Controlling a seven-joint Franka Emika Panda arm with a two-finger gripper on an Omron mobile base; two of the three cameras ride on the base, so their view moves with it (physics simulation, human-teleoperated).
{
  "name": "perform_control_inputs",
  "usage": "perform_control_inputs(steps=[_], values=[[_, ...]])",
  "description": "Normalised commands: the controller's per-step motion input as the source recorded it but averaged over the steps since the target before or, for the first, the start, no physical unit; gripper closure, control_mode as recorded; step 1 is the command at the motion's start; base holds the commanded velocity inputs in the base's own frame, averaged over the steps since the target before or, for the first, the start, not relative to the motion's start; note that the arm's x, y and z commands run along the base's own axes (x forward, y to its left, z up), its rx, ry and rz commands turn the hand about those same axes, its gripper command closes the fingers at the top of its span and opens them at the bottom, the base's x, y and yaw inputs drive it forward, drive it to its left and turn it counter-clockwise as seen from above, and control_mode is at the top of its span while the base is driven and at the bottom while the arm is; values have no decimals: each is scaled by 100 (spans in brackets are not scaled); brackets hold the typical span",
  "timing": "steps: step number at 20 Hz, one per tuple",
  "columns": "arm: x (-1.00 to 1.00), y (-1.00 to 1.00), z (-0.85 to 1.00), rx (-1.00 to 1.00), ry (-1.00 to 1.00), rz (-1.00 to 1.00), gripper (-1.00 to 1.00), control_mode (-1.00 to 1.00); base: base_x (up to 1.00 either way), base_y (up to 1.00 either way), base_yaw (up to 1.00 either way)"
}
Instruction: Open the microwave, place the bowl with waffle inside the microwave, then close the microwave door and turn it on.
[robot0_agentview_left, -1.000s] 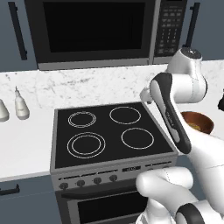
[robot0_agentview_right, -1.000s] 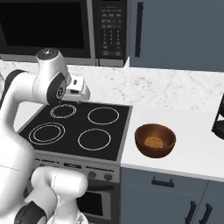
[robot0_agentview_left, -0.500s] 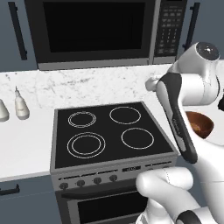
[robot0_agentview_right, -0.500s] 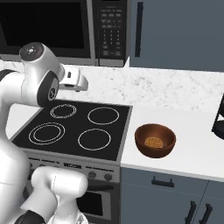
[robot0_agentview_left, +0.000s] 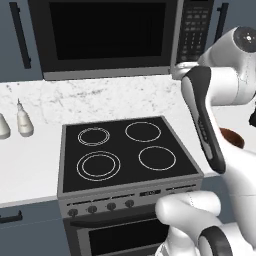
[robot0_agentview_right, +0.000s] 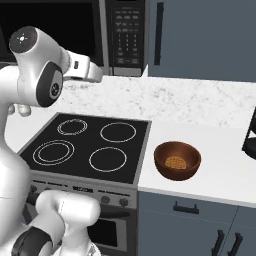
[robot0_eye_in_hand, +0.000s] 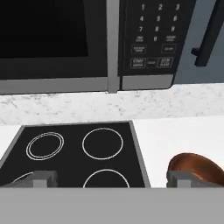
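The only readable marks stand on the keypad panel (robot0_eye_in_hand: 153, 39) at the right of the microwave (robot0_agentview_left: 130, 35). In the hand view its top rows show pale digits: 1, 2, 3 across the top, then 4, 5, 6, then 7, 8, 9, with a 0 beneath. The wider buttons under the digits carry lettering too small and blurred to read.

White glossy arm (robot0_agentview_right: 30, 75), rounded tube links, dark grey/black joint bands and a round grey cap on the elbow joint; long black strip runs down one link; bulbous white base segment with black ring; gripper (robot0_eye_in_hand: 113, 178) has small grey square fingertips (robot0_eye_in_hand: 42, 178)
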Motion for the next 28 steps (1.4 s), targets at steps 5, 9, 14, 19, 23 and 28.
perform_control_inputs(steps=[5,9,14,19,23,28], values=[[43,0,45,0,-5,-1,-100,-100,0,0,0],[51,-1,18,0,-3,0,-100,-100,0,0,0],[60,-6,0,1,0,0,-100,-100,0,0,0],[61,-6,0,2,-4,0,-100,-100,0,0,0],[61,-1,0,2,-8,0,-100,-100,0,0,0],[56,-4,-4,1,-7,0,-100,-100,0,0,0]])
